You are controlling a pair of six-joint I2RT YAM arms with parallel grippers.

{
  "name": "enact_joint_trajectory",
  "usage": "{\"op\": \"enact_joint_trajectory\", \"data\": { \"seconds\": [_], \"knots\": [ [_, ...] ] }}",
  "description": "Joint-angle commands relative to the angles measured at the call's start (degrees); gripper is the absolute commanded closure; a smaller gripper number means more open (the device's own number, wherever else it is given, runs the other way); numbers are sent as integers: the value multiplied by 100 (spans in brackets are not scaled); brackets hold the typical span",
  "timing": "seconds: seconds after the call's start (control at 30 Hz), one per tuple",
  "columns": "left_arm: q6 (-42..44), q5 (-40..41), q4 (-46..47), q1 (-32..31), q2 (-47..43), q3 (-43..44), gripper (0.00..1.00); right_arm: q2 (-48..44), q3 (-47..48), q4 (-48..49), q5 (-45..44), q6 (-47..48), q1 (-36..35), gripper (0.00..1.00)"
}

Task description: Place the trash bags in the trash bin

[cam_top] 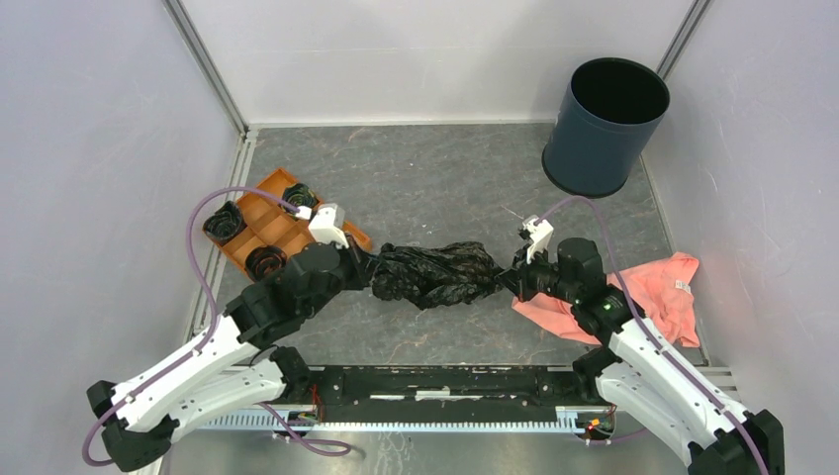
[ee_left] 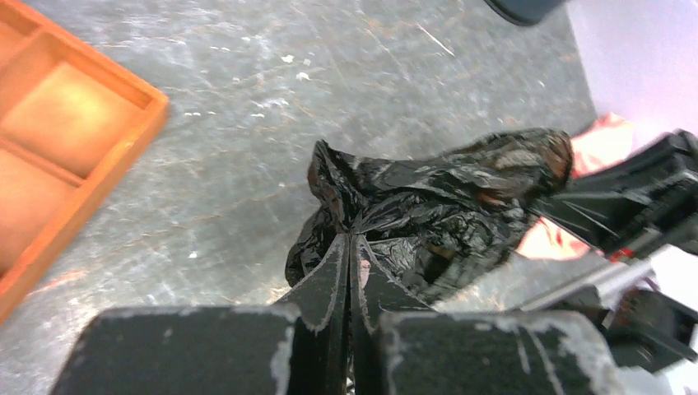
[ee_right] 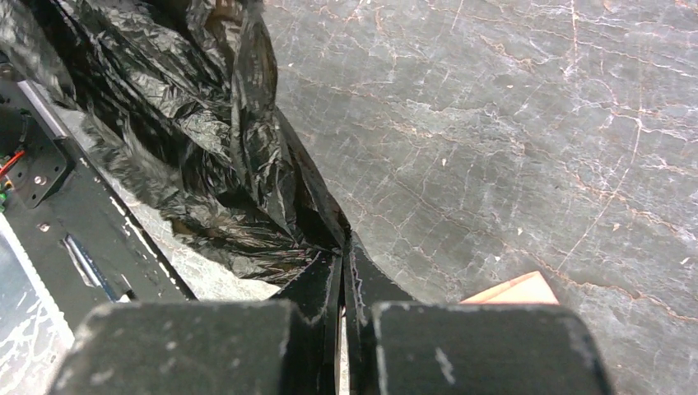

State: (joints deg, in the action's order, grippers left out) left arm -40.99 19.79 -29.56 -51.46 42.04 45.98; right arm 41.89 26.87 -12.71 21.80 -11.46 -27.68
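My left claw is clamped on one end of the black trash bag, and my right claw pinches the other end. The bag stretches between them above the middle of the desk, well apart from the navy trash bin in the far right corner.
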Motion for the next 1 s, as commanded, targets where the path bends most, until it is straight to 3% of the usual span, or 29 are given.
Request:
{"op": "enact_joint_trajectory", "data": {
  "seconds": [0.0, 0.17, 0.3, 0.5, 0.6, 0.73, 0.83, 0.9, 0.97],
  "knots": [
    [-327, 966, -265, 21, -76, -571, 97, 74, 133, 11, -270, 249, 12, 98],
    [-572, 273, 178, 22, 570, -909, 98, 441, -236, 619, 668, -55, 4, 98],
    [-163, 218, 251, 22, 453, -421, 98, 297, 186, 269, 219, 244, 2, 98],
    [184, -597, 1081, 22, 257, -154, 97, 316, 423, 494, 488, 96, 0, 97],
    [170, -437, 800, 20, 541, -22, 97, 329, 505, 551, 169, 134, 1, 97],
    [306, 330, -24, 21, 711, 232, 98, 465, 585, 168, -903, 642, 6, 94],
    [242, 543, -350, 22, 637, 249, 98, 831, 760, -286, -1653, 841, 2, 86],
    [166, 88, -55, 30, 536, 128, 98, 1199, 1016, -496, -1936, 764, 2, 78],
    [30, -338, 365, 33, 451, -81, 98, 1566, 1318, -672, -2004, 694, 4, 61]
  ]
}}
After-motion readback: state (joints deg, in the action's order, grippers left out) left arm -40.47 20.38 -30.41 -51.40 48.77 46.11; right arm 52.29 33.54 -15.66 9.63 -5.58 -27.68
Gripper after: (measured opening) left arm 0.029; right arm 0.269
